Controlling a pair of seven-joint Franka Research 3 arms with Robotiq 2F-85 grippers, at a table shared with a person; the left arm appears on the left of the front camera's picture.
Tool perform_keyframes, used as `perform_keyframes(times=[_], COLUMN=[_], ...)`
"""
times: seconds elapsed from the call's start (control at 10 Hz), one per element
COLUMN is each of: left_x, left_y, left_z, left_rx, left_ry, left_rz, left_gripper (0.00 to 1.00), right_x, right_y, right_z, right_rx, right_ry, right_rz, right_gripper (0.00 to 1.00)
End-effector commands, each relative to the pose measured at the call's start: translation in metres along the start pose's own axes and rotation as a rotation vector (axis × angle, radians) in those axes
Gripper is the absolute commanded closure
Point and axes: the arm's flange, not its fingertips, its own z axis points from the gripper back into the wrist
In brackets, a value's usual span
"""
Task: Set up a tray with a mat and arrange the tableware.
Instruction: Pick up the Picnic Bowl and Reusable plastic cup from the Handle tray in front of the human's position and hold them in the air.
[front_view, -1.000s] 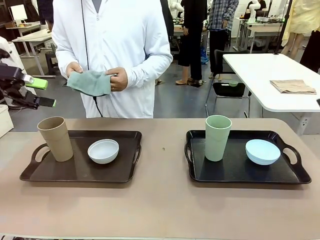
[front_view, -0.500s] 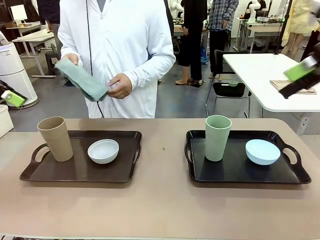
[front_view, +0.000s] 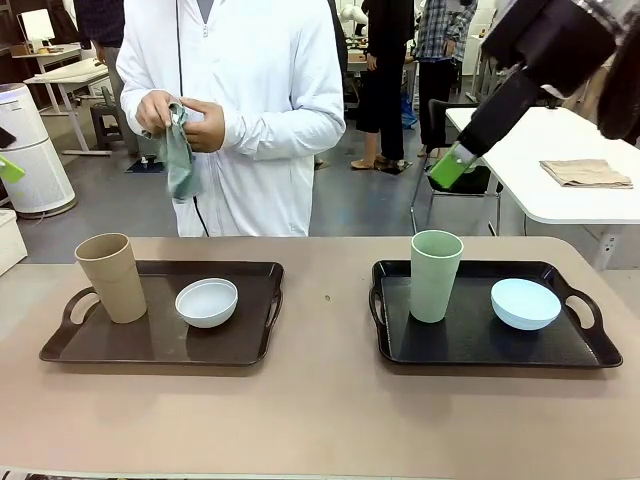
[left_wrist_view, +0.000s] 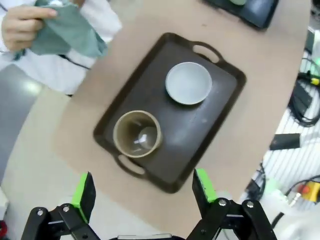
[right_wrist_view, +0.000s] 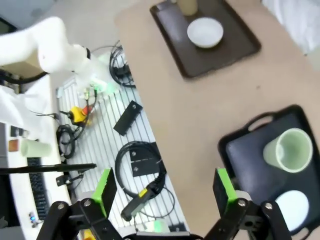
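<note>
Two dark trays lie on the tan table. The left tray (front_view: 250, 345) carries a tan cup (front_view: 112, 277) and a white bowl (front_view: 207, 302). On the right tray (front_view: 470, 340) stand a sage green cup (front_view: 436, 275) and a pale blue bowl (front_view: 525, 303). Across the table, a person in a white coat holds a teal mat (front_view: 180, 155) bunched in both hands at chest height. My left gripper (left_wrist_view: 144, 186) hangs open high, off to the left of the left tray. My right gripper (right_wrist_view: 165, 184) is open, high above the table near the green cup (right_wrist_view: 288, 148).
A white table (front_view: 520, 140) at the back right bears a folded tan cloth (front_view: 585, 172), with a black chair (front_view: 455, 180) beside it. Cables and gear (right_wrist_view: 140, 165) lie on the floor on my side of the table. Other people stand farther back.
The right arm swung in from the right to high above the right tray. The left gripper drew back to the picture's left edge. The person gathered the mat up to chest height.
</note>
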Motion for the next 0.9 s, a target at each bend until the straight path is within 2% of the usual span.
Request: perform_keyframes(times=[0.0, 0.1, 0.2, 0.3, 0.4, 0.6, 0.7, 0.8], left_x=[-0.005, 0.0, -0.009, -0.011, -0.015, -0.024, -0.027, -0.022], left_y=[-0.004, 0.0, 0.019, 0.04, 0.057, 0.087, 0.096, 0.1], left_z=[-0.01, 0.0, -0.016, -0.033, -0.047, -0.077, -0.085, -0.08], left_rx=[-0.113, 0.0, 0.018, 0.078, 0.027, -0.303, -0.482, -0.568], left_ry=[0.003, 0.0, -0.043, -0.016, -0.006, -0.022, -0.024, -0.023], left_rz=[0.044, 0.0, -0.073, -0.144, -0.256, -0.436, -0.436, -0.37], left_gripper=[0.0, 0.0, 0.0, 0.0, 0.0, 0.0, 0.0, 0.0], right_x=[-0.022, 0.0, -0.004, 0.026, 0.062, 0.128, 0.151, 0.163], right_y=[-0.01, 0.0, -0.006, -0.011, -0.018, -0.034, -0.042, -0.047], right_z=[0.013, 0.0, -0.006, -0.031, -0.061, -0.123, -0.148, -0.164], right_rx=[0.02, 0.0, -0.089, -0.126, -0.122, -0.035, 0.059, 0.181], right_ry=[0.004, 0.0, 0.012, 0.054, 0.096, 0.155, 0.111, 0.069], right_rz=[-0.08, 0.0, 0.056, 0.161, 0.262, 0.343, 0.391, 0.441], right_gripper=[0.0, 0.0, 0.0, 0.0, 0.0, 0.0, 0.0, 0.0])
